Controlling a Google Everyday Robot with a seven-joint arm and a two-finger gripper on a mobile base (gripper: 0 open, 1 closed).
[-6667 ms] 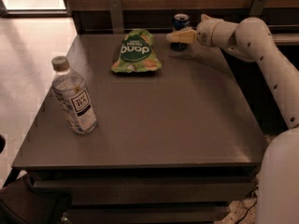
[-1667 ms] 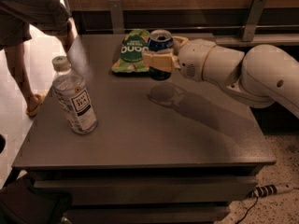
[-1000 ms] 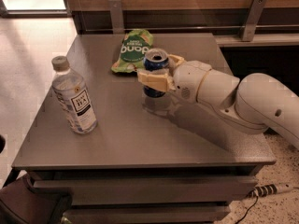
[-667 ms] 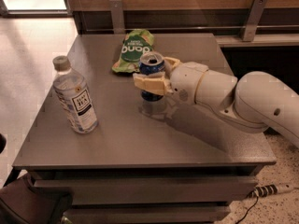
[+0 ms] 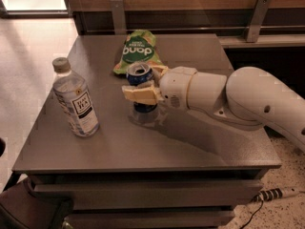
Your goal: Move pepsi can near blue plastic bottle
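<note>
Carrying step looks nearly done: jaws at mid-bench pinch the pepsi can (image 5: 139,75) low over the bench (image 5: 190,147), near the blue plastic bottle (image 5: 76,101), not touching. Next move likely calls for lowering and releasing.

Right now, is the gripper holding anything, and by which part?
Yes. The gripper, over the middle of the table, grips the pepsi can by its sides, around mid-height.
</note>
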